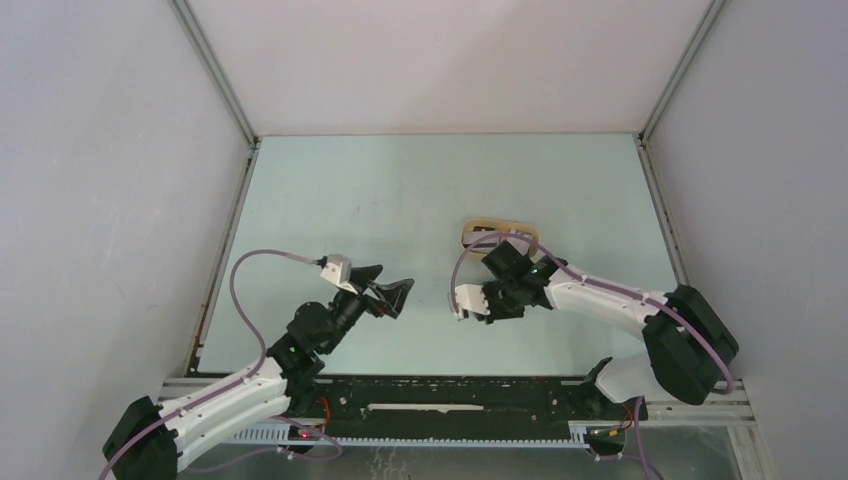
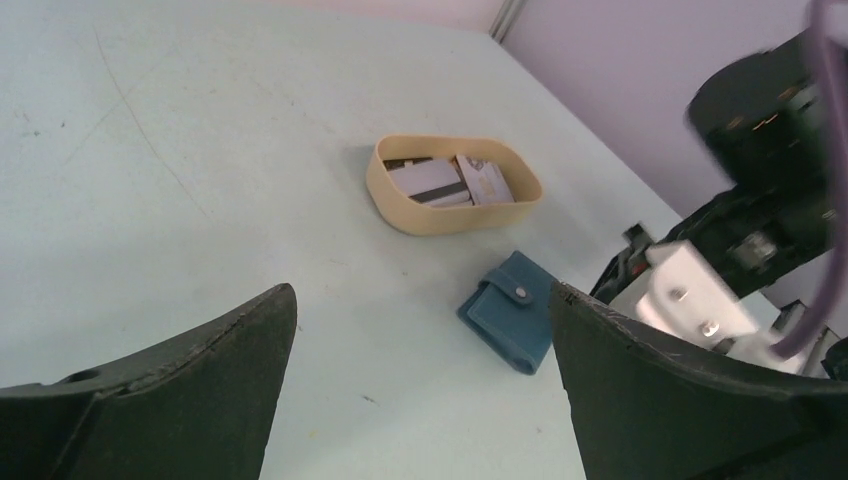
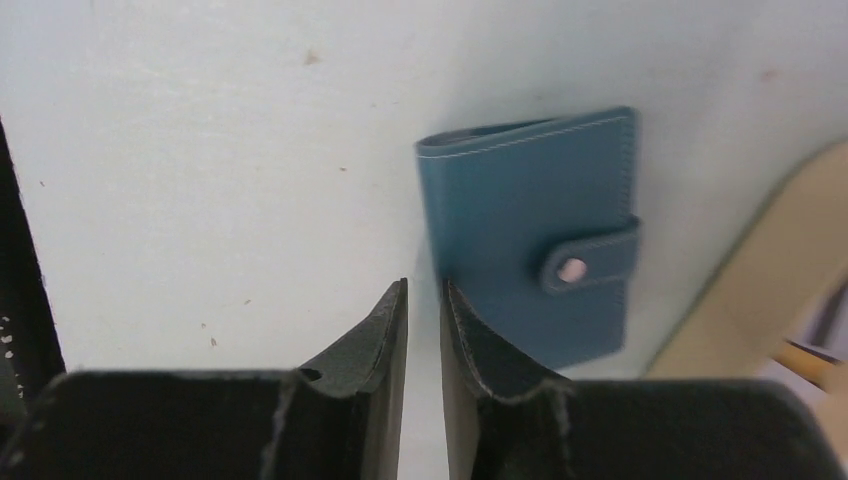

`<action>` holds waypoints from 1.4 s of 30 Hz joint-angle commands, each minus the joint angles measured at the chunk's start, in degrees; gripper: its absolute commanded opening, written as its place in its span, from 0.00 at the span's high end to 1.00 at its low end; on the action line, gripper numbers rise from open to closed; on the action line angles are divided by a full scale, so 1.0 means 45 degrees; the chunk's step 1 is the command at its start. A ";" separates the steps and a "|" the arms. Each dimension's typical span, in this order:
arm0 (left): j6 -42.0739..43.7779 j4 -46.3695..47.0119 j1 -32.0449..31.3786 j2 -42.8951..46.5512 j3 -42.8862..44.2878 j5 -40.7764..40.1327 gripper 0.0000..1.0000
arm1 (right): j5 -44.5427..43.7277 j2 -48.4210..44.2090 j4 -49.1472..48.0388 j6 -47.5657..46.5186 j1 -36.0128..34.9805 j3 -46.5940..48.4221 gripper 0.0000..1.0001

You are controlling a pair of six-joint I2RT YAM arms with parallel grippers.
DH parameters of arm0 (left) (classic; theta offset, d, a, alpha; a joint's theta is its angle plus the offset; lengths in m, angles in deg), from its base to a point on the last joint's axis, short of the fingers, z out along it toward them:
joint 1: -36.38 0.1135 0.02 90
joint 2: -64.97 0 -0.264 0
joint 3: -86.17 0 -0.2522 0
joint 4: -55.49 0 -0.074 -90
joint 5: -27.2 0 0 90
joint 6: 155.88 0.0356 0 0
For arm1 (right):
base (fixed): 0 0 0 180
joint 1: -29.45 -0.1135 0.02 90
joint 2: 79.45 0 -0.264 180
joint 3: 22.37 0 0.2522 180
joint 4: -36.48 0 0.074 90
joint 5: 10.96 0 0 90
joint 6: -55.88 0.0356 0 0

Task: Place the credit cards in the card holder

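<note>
The card holder (image 2: 510, 320) is a teal-blue wallet lying closed and snapped on the table, just in front of the beige tray. Several credit cards (image 2: 440, 182), whitish-grey and dark, lie inside that tray. My right gripper (image 3: 424, 285) hovers just over the table at the card holder's (image 3: 530, 230) front edge, its jaws only a narrow slit apart with nothing between them. My left gripper (image 2: 420, 290) is wide open and empty, held above the table some way left of the wallet. In the top view the right gripper (image 1: 462, 300) hides the wallet, and the left gripper (image 1: 392, 285) faces it.
The beige oval tray (image 2: 400, 205) stands behind the wallet, and its rim (image 1: 480, 228) shows past the right arm from above. The right arm's wrist (image 2: 740, 230) crowds the wallet's right side. White walls enclose the pale green table (image 1: 400, 190).
</note>
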 commanded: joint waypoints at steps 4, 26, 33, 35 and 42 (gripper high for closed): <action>-0.0334 -0.3954 0.0128 0.0308 0.2713 0.0379 0.00 | 0.1865 -0.3008 0.1410 0.0566 0.1399 0.1310 0.73; 0.0084 -1.1869 0.1534 -0.0349 1.1179 0.3386 0.00 | 0.4838 -0.7944 0.2191 1.1868 0.8452 0.8014 0.00; 0.0356 -1.2186 0.1537 -0.0214 1.1702 0.3394 0.00 | 0.3832 -0.8319 0.2131 1.3163 0.8452 0.8316 0.00; 0.0342 -1.2108 0.1550 -0.0179 1.1602 0.3512 0.00 | 0.3668 -0.8501 0.2101 1.3227 0.8462 0.8191 0.00; 0.0264 -1.1793 0.1537 0.0083 1.1217 0.3707 0.00 | 0.3957 -0.8829 0.2044 1.3218 0.8622 0.7828 0.00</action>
